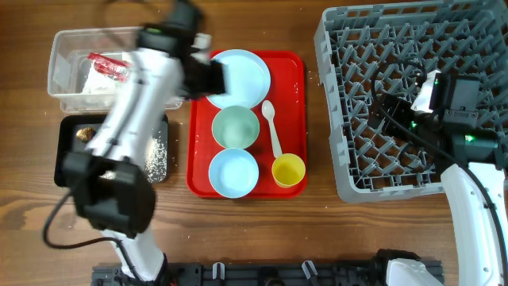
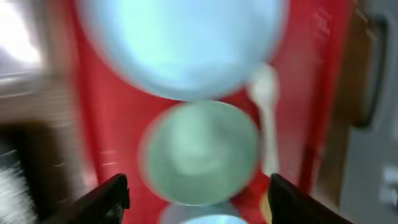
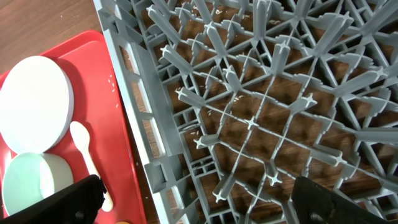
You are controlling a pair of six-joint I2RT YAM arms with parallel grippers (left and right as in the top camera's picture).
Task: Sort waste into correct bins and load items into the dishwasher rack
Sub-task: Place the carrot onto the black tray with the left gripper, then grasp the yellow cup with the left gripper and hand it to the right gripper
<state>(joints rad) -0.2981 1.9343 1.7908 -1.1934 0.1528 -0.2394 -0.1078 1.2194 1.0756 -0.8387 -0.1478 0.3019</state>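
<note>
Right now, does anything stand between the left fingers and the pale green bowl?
Nothing visible does. The left fingers are spread open, with the pale green bowl bare ahead; the white spoon lies beside it.

- On the serving tray, centre frame: plate uppermost, bowl below it, second bowl lowest.
- Spoon and cup right of the bowls.
- Rack at right.
- Tub upper left, shallow bin below it.

Red serving tray, lying flat, on brown wooden table
</note>
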